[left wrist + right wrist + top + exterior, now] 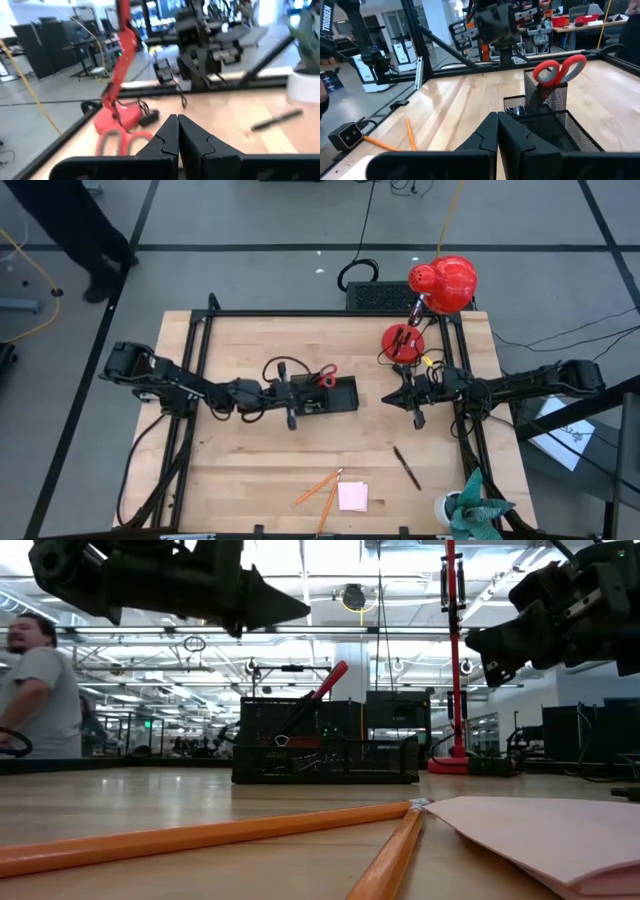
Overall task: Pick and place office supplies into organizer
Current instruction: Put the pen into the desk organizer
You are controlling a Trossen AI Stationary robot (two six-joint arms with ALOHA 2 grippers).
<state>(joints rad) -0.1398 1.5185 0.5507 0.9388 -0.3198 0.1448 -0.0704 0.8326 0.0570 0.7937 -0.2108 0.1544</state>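
Observation:
The black mesh organizer (340, 395) stands mid-table. Red-handled scissors (557, 70) stick blades-down into its taller section, handles leaning out the top (325, 680). My left gripper (318, 394) hovers shut above the organizer, level, holding nothing; the scissors' handles (122, 144) show below its fingertips (177, 125). My right gripper (390, 398), also shut and holding nothing, hangs to the organizer's right, pointing at it (497, 125). Two orange pencils (320, 490), a pink sticky-note pad (352, 496) and a black pen (406, 468) lie flat near the front edge.
A red lamp (442, 283) rises from its round base (403, 340) at the far right. A green plant in a white pot (472, 508) stands at the front right corner. A person (40, 690) is beyond the table's far left.

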